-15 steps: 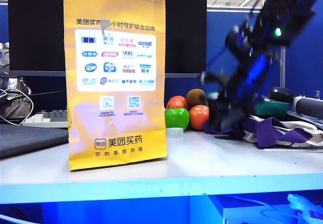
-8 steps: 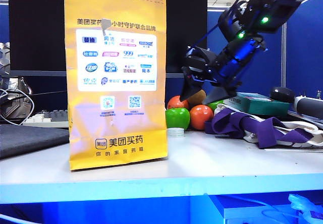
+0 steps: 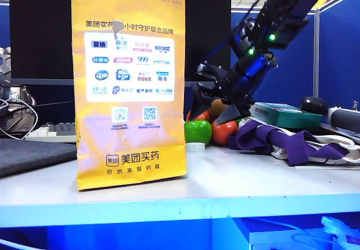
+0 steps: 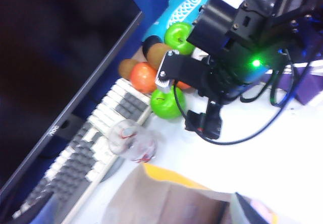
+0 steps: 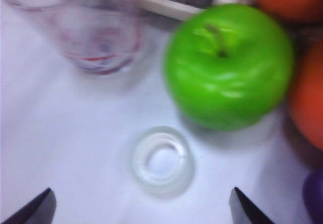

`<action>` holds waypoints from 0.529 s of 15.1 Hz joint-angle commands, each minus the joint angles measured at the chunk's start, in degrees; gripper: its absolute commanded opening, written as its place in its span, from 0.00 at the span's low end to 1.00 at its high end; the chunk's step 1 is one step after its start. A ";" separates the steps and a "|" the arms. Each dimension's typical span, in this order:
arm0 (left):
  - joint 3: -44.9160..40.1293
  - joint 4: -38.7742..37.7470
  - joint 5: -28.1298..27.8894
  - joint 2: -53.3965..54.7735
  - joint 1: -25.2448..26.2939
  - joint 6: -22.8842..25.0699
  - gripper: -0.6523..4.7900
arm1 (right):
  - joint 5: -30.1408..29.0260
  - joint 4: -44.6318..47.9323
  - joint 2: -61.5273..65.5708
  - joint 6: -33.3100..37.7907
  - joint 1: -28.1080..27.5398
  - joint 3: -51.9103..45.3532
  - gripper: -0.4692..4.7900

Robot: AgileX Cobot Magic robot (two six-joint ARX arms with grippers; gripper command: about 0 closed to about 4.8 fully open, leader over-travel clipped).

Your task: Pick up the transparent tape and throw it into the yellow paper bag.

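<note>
One roll of transparent tape [image 5: 162,160] lies flat on the white table [image 3: 236,177], a small clear ring with a round hole, glossy and pale. It sits just beside one green apple [image 5: 228,65], smooth and shiny with a short stem, apart from it by a thin strip of table. From the exterior camera the tape [image 3: 195,146] shows as a low disc between the apple [image 3: 197,132] and the yellow paper bag [image 3: 129,81].

One bag stands upright to the left of the tape, tall, flat-faced and creased, printed with black characters, a white logo panel and two square codes. The left wrist camera looks into its open top [image 4: 166,196].

Two orange fruits [image 5: 303,98] crowd the green apple, and a second green apple [image 4: 180,36] lies farther back in the pile. One clear plastic cup [image 5: 86,27] with red marks stands near the tape, next to one keyboard [image 4: 96,148] with grey and white keys.

Purple and white straps [image 3: 292,143] lie bunched on the right of the table.

Hovering over the tape, the right gripper [image 5: 141,206] has its jaws spread wide, nothing between them; two dark fingertips [image 5: 35,209] flank the roll. The left gripper is out of the exterior camera's sight.
</note>
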 commanded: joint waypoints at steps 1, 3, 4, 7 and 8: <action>0.13 0.31 2.67 -0.22 1.31 -0.42 1.00 | -1.51 0.09 2.89 -0.35 0.39 0.68 1.00; 0.13 0.33 2.97 -0.22 1.60 -0.42 1.00 | -1.07 1.20 4.33 -0.59 1.57 0.72 1.00; 0.13 0.35 3.17 -0.22 1.60 -0.42 1.00 | -0.02 3.08 4.57 -0.59 2.51 0.74 1.00; 0.13 0.28 3.30 -0.20 1.60 -0.42 1.00 | 2.84 5.38 5.49 -1.09 4.28 0.79 1.00; 0.13 0.20 3.30 -0.20 1.60 -0.42 1.00 | 4.13 5.55 6.03 -1.60 4.50 0.79 1.00</action>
